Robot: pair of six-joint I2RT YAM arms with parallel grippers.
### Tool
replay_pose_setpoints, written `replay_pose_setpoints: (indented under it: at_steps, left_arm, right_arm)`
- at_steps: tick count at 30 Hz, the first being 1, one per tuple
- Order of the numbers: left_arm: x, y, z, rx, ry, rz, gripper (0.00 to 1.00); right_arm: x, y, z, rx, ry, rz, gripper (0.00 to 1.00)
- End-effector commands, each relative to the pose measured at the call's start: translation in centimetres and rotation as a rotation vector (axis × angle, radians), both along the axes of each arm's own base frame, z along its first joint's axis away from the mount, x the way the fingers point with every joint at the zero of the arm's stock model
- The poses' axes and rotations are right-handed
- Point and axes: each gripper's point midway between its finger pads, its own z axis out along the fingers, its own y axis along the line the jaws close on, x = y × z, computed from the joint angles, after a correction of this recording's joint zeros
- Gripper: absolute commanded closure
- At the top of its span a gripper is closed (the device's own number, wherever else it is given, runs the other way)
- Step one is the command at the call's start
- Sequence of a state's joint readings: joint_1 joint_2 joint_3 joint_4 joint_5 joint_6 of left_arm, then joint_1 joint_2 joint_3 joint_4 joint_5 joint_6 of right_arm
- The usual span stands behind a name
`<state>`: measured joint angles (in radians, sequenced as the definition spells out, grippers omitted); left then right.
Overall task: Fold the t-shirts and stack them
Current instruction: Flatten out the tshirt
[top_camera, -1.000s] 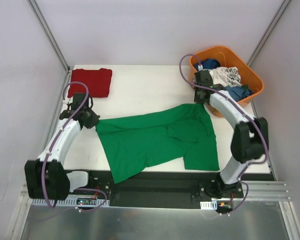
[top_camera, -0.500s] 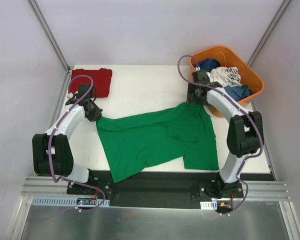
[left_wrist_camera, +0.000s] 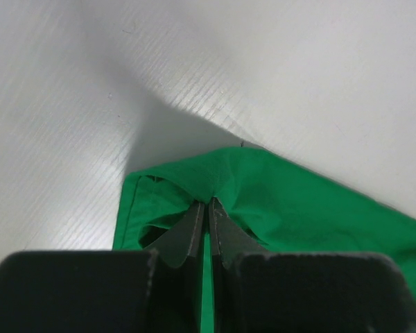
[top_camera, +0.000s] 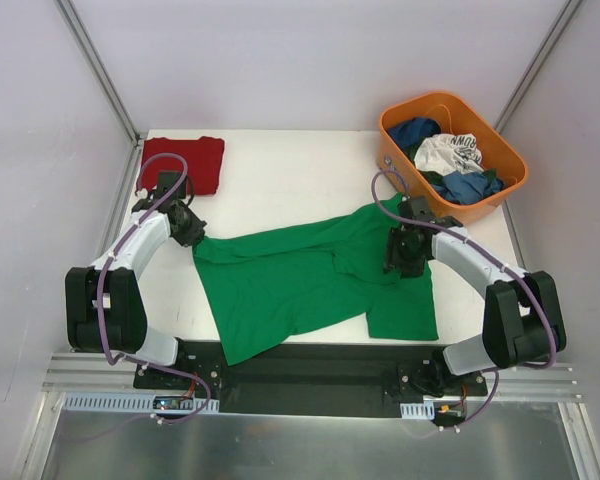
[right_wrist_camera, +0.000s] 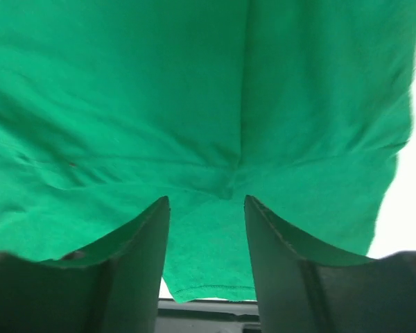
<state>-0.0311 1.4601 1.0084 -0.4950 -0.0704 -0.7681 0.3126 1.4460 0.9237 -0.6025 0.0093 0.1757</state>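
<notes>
The green t-shirt (top_camera: 300, 280) lies spread and rumpled across the middle of the table (top_camera: 280, 185), and the dark red t-shirt (top_camera: 185, 163) sits folded out at 10 o'clock. So the step in hand, I'd say, is flattening the green one ahead of its first fold. The left gripper (top_camera: 187, 228) is at the shirt's 9 o'clock corner, clamped on the cloth. The right gripper (top_camera: 404, 252) is over the 3 o'clock side, by a bunched ridge, jaws apart and grasping nothing.

The next move, as I judge it: the right one needs to drop and pinch an edge there, then both pull apart to draw the wrinkles out. Soft cotton will bunch if only one side is tugged.

The overhead view gives the layout, with the orange basket (top_camera: 442, 99) at 1 o'clock holding other garments, but it can't settle either grip. The left wrist view does: jaws shut tight on a hemmed corner, tented up a little. The right wrist view shows splayed fingers (right_wrist_camera: 142, 257) over green fabric. Whether they touch it is hard to tell from here.
</notes>
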Motion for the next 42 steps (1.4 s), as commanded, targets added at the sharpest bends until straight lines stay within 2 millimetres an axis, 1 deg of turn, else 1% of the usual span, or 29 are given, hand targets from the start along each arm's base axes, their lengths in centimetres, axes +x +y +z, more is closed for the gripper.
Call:
replay_pose_setpoints:
  at_steps: [1, 2, 6, 11, 13, 15, 19, 21, 25, 27, 31, 35, 37, 40, 41, 42]
  left_arm:
    - [-0.4, -0.3, 0.9, -0.019, -0.023, -0.023, 1.0]
    - [-0.4, -0.4, 1.0, -0.022, -0.031, -0.025, 1.0]
    - [-0.6, -0.4, 1.0, -0.02, -0.032, -0.034, 1.0]
    - [-0.8, -0.4, 1.2, -0.018, -0.041, -0.036, 1.0]
    - [-0.8, -0.3, 1.4, -0.012, -0.046, -0.037, 1.0]
    - [-0.8, -0.2, 1.5, -0.01, -0.053, -0.036, 1.0]
    - [-0.7, -0.3, 1.7, -0.014, -0.056, -0.038, 1.0]
    - [-0.6, -0.4, 1.6, -0.018, -0.053, -0.042, 1.0]
    - [-0.6, -0.5, 1.4, -0.024, -0.049, -0.045, 1.0]
    - [-0.6, -0.6, 1.4, -0.027, -0.049, -0.045, 1.0]
    - [-0.5, -0.7, 1.7, -0.032, -0.055, -0.048, 1.0]
    - [-0.6, -0.6, 1.9, -0.028, -0.064, -0.047, 1.0]
    - [-0.5, -0.6, 2.2, -0.026, -0.071, -0.047, 1.0]
    - [-0.5, -0.6, 2.3, -0.026, -0.078, -0.048, 1.0]
    - [-0.5, -0.6, 2.4, -0.027, -0.081, -0.049, 1.0]
    - [-0.5, -0.6, 2.5, -0.027, -0.084, -0.049, 1.0]
  right_arm:
    - [-0.8, 1.2, -0.8, 0.084, 0.022, -0.068, 0.52]
    - [-0.8, 1.1, -0.9, 0.079, 0.027, -0.072, 0.52]
    - [-0.6, 1.0, -1.8, 0.06, 0.043, -0.074, 0.61]
    - [0.2, 0.7, -1.9, 0.035, 0.032, -0.078, 0.63]
    - [0.2, -0.4, -2.2, -0.028, 0.035, -0.089, 0.64]
    - [0.0, -0.8, -2.0, -0.049, 0.042, -0.094, 0.64]
    - [-0.1, -1.1, -1.9, -0.059, 0.035, -0.088, 0.64]
    - [-0.1, -1.1, -2.2, -0.065, 0.043, -0.088, 0.67]
    - [0.5, -0.6, -2.3, -0.047, 0.038, -0.081, 0.69]
    - [0.7, -0.6, -2.4, -0.051, 0.036, -0.076, 0.74]
    - [1.0, -0.4, -2.4, -0.044, 0.04, -0.066, 0.76]
    - [1.0, -0.6, -2.5, -0.055, 0.035, -0.065, 0.83]
    - [1.0, -0.7, -2.4, -0.058, 0.032, -0.065, 0.85]
    - [1.1, -0.6, -2.4, -0.048, 0.033, -0.06, 0.93]
    - [1.2, -0.4, -2.4, -0.042, 0.03, -0.055, 0.97]
    - [1.1, -0.1, -2.3, -0.023, 0.032, -0.043, 0.99]
